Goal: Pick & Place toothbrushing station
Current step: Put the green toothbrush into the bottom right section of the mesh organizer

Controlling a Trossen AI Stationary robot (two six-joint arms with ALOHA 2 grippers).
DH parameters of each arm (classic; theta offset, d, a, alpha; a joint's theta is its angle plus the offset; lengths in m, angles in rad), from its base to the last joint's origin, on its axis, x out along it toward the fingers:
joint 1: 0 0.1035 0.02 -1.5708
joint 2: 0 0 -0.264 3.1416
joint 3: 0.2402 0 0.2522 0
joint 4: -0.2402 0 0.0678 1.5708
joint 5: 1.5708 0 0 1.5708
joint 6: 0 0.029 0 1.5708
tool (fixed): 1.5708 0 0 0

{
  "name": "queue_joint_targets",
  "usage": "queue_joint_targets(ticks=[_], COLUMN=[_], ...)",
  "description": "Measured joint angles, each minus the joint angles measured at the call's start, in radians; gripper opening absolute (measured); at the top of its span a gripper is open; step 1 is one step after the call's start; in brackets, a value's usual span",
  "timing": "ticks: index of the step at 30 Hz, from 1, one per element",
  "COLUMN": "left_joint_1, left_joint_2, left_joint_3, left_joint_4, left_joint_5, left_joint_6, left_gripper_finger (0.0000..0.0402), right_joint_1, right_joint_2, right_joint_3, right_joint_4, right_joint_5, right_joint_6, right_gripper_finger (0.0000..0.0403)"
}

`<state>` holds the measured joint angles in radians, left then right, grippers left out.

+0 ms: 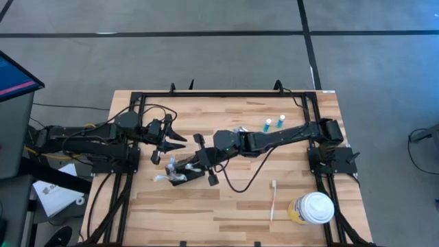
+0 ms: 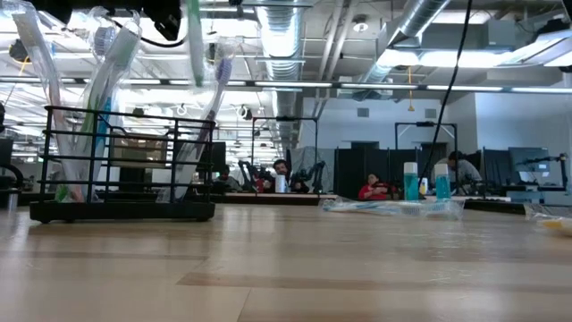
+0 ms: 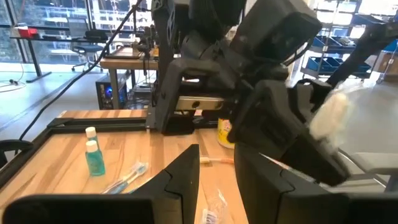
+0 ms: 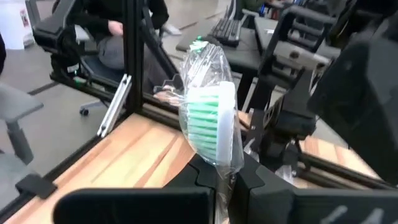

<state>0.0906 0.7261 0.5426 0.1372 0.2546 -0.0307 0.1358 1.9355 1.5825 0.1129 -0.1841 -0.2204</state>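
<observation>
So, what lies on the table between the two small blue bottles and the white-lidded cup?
In the high view, a single toothbrush lies on the wood between the blue bottles and the white-lidded cup; otherwise that stretch is bare.

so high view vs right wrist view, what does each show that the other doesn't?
High only: the right arm, the holder box, a loose toothbrush, the white-lidded cup, two small blue bottles.
Right wrist only: the right gripper shut on a plastic-wrapped green-bristled toothbrush, a seated person behind.
Both: the wooden table, the left arm and its gripper, at least in part.
</observation>
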Motion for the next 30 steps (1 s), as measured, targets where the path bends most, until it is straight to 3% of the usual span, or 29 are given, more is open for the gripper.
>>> queue_joint_targets(ticks=[30], left_joint_1=[0.0], left_joint_2=[0.0], left_joint_3=[0.0], left_joint_4=[-0.002], left_joint_5=[0.001], left_joint_6=[0.0], left_gripper_finger=[0.0095], right_joint_1=[-0.033], right_joint_2=[0.034], right_joint_3=[-0.001], right_joint_4=[0.001], right_joint_5=[-0.015], right_joint_6=[-0.045], right_gripper_finger=[0.0001])
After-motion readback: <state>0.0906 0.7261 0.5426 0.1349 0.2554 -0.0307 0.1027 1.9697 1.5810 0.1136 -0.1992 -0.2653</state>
